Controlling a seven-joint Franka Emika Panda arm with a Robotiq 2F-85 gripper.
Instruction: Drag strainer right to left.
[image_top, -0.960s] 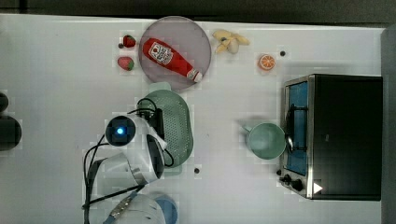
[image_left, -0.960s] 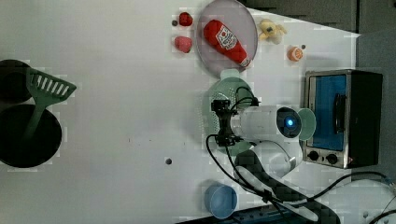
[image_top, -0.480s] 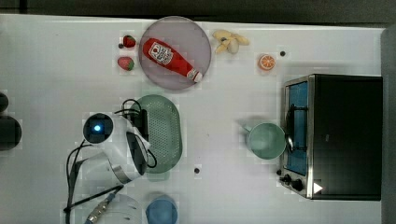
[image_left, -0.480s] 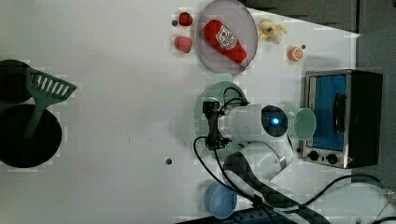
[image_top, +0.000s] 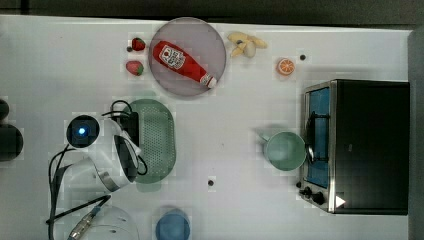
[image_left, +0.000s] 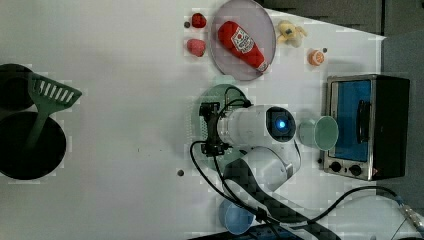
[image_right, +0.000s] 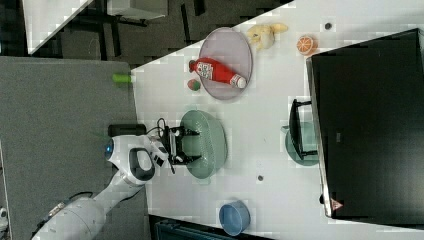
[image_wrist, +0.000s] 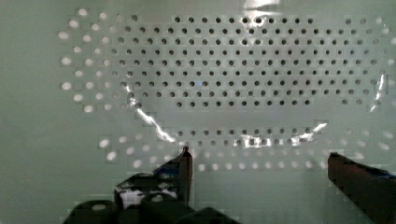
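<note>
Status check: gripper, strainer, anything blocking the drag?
Gripper open, fingers down inside the strainer. Strainer flat on the table, below the plate in the top view. Table bare on the strainer's left in the left view.

Strainer (image_top: 156, 145) sits on white table (image_top: 240, 200) w/ robot arm (image_top: 107, 160) over its edge on the top view's left; grey plate (image_top: 187, 52) w/ ketchup bottle (image_top: 182, 62) just above it, 2 strawberries (image_top: 136, 56) beside plate. Green mug (image_top: 285, 151) well apart toward the top view's right, touching toaster oven (image_top: 357, 145); bananas (image_top: 246, 44) + orange half (image_top: 286, 66) near top edge, blue bowl (image_top: 172, 226) at bottom
</note>
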